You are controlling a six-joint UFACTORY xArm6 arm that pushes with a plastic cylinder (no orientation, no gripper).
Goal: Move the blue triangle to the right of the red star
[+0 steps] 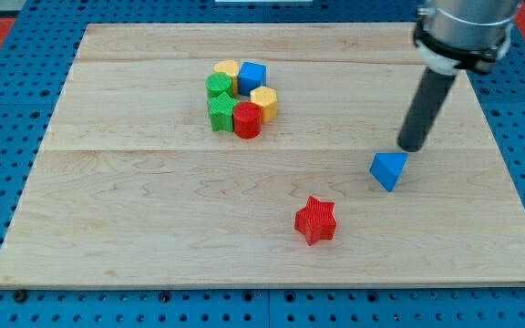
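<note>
Wooden board, 8 blocks. Blue triangle: 1, up-right of the red star: 1. My tip: bare rod holding nothing, just above the triangle toward the view's top. Cluster, upper left: 2 yellow, 2 green, 1 blue cube, 1 red cylinder

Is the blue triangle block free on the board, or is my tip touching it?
Apparently free: blue triangular block lies flat on the wooden board; my tip sits just above-right; contact cannot be told.
</note>
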